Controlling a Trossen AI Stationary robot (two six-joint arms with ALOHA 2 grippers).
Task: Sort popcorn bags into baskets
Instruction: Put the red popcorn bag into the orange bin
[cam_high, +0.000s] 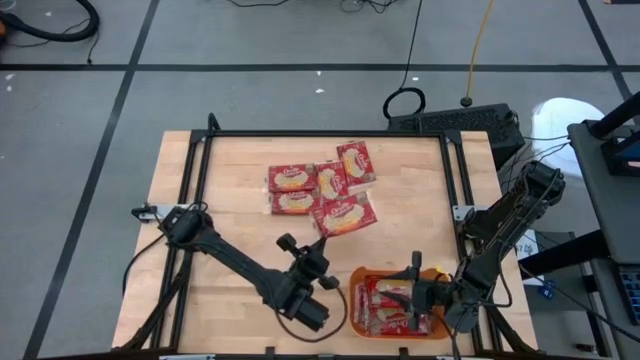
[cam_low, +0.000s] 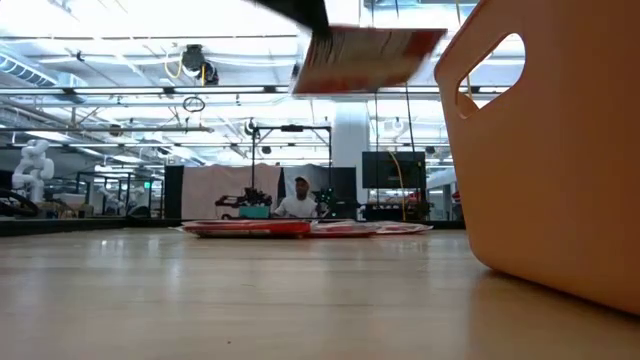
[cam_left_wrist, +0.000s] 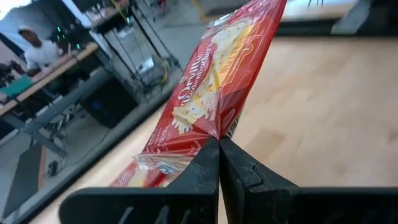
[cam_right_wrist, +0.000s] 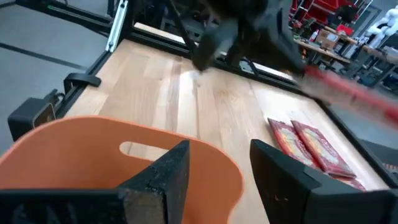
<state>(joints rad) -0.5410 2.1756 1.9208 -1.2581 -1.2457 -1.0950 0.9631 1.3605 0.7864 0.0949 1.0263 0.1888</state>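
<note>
Left gripper (cam_left_wrist: 219, 146) clamps glossy flat popcorn bag (cam_left_wrist: 221, 81); right gripper (cam_right_wrist: 214, 165) agape over orange basket (cam_right_wrist: 81, 140)

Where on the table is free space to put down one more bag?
Bare wood lies between the left arm and the loose popcorn bags, and between those bags and the orange basket. It is crowded at the basket, where the right gripper works.

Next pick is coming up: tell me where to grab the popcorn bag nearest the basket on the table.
Take that popcorn bag by its free edge facing the orange basket, coming from above. It lies flat, and its far side overlaps neighbouring bags, so only that edge is clear.
</note>
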